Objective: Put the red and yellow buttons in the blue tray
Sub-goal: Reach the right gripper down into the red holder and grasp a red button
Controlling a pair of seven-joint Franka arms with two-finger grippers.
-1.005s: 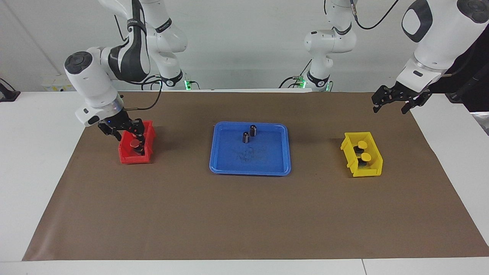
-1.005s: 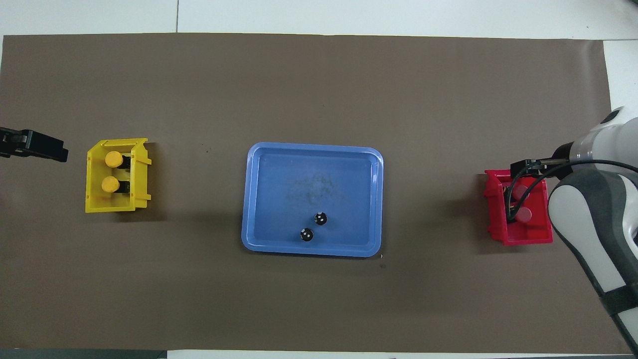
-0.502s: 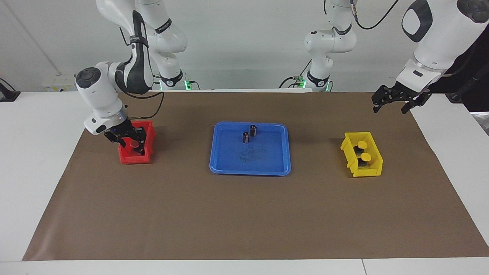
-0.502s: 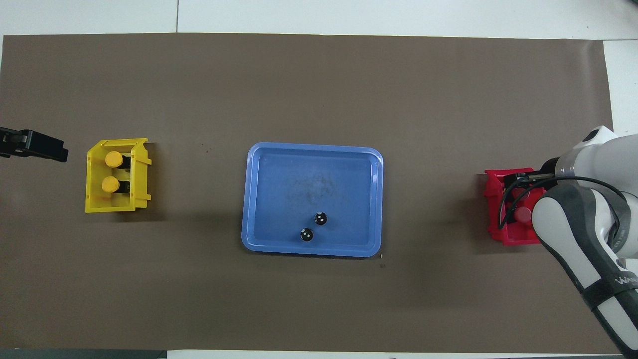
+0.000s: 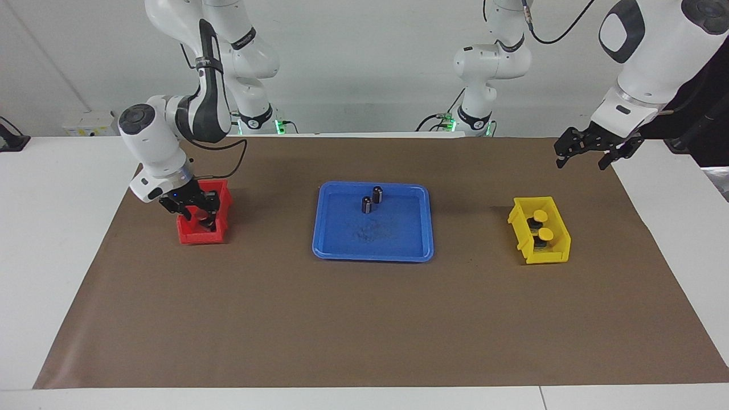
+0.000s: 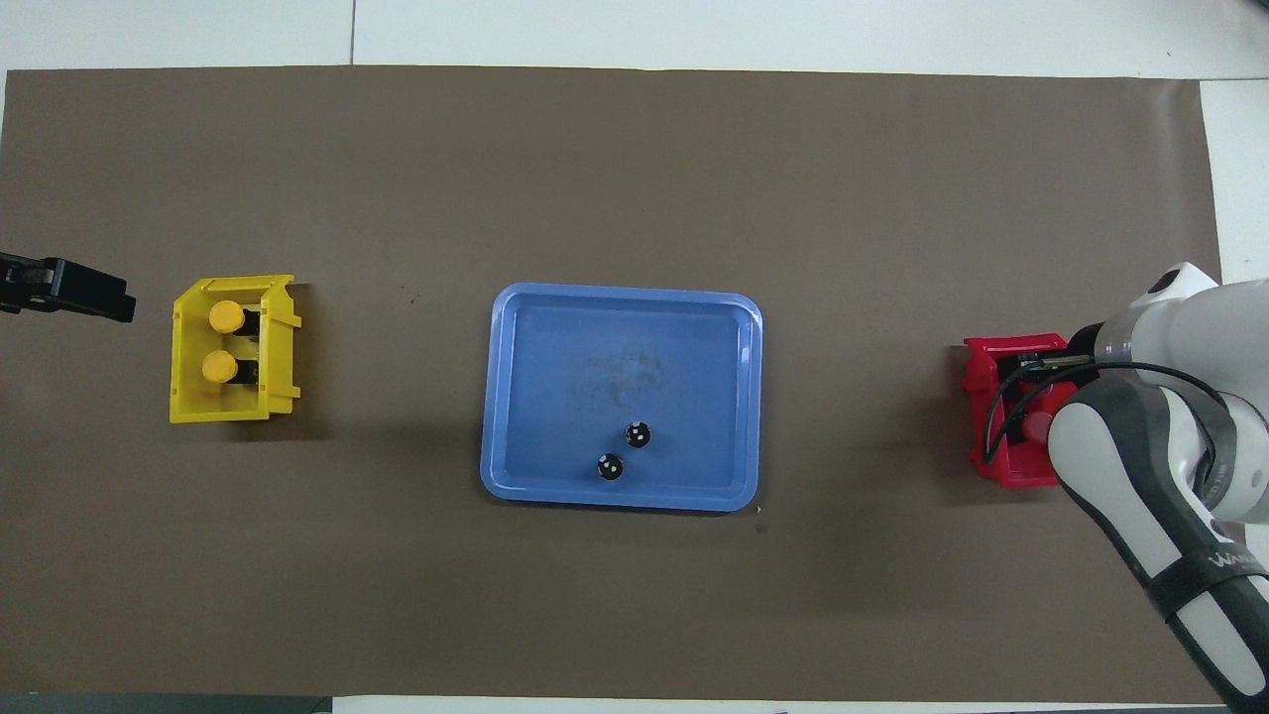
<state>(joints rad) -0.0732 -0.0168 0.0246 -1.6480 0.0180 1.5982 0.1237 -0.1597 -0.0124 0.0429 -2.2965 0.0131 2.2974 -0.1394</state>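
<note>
Red bin (image 5: 200,234): right gripper (image 5: 196,212) down inside it, fingers' state unclear, grip unclear
Left gripper (image 5: 586,149): fingers apart, empty, arm waits above desk (image 5: 672,239) edge

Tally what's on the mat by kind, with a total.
Yellow buttons: 2
Red button: 1 seen; right arm hides the rest of its bin
Dark cylinders: 2
Yellow bin: 1
Red bin: 1
Blue tray: 1
Total: 8 seen
</note>
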